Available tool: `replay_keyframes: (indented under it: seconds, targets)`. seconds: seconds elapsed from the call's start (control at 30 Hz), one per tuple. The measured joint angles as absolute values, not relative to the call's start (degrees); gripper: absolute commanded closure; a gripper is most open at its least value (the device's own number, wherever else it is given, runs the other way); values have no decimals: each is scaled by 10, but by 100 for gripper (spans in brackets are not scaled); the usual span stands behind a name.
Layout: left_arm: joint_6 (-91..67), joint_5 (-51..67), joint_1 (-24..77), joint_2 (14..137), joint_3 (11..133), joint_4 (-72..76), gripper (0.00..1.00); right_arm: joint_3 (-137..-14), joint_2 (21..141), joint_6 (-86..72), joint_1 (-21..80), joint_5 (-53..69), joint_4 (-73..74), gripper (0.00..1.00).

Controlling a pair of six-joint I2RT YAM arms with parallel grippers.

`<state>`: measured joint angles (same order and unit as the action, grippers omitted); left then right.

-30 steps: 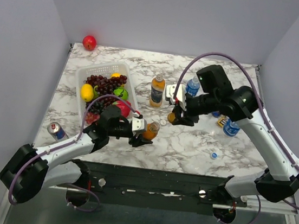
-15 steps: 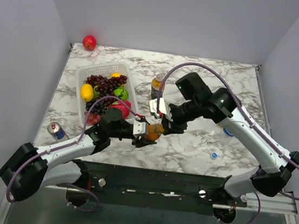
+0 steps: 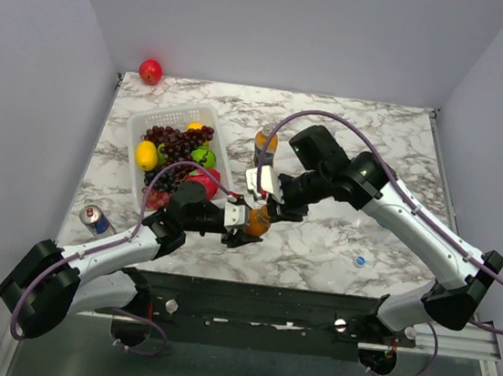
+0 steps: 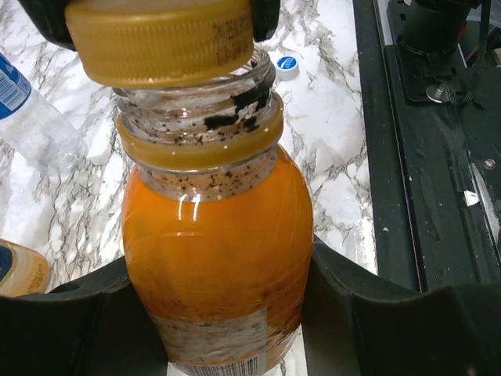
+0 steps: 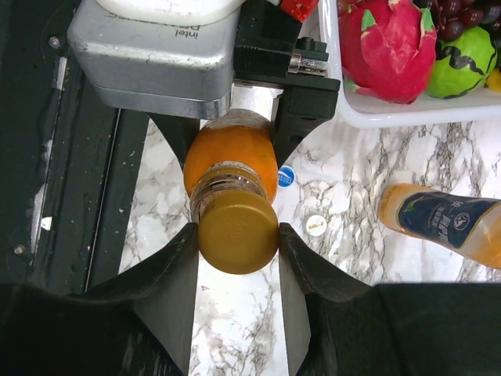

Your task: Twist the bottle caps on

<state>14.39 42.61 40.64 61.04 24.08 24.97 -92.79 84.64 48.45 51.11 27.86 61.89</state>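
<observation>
**L gripper** [image 3: 241, 220]: jaws closed partway onto the body of the small orange-drink bottle [image 3: 254, 223], one finger per side. Bottle is held tilted above the front-centre of the marble table [image 3: 333, 125]. L wrist cam shows the grip sits low, at label level, with the fingers [image 4: 356, 309] against both flanks. Neck thread is exposed, w/ dark specks on it.

**Gold cap** [image 4: 160, 37]: at the bottle mouth, slightly askew. I can't tell whether the thread has caught.

**R gripper** [image 3: 272, 211]: directly over the bottle, jaws narrowed onto the cap rim, a finger on each side per R wrist cam.

**View diffs:** overhead hides the cap under the R gripper. R wrist cam shows a blue cap [image 5: 286, 176] and a white cap [image 5: 315, 225] on the table, plus the dark-label orange bottle [image 5: 442, 223]. Only L wrist cam shows a clear blue-label bottle [image 4: 35, 117].
</observation>
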Motion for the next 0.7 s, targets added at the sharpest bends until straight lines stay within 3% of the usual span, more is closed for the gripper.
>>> replay_keyframes:
  seconds: [0.7]
  targets:
    - [148, 402, 406, 610, 239, 258, 100, -938, 860, 521, 515, 286, 632, 59]
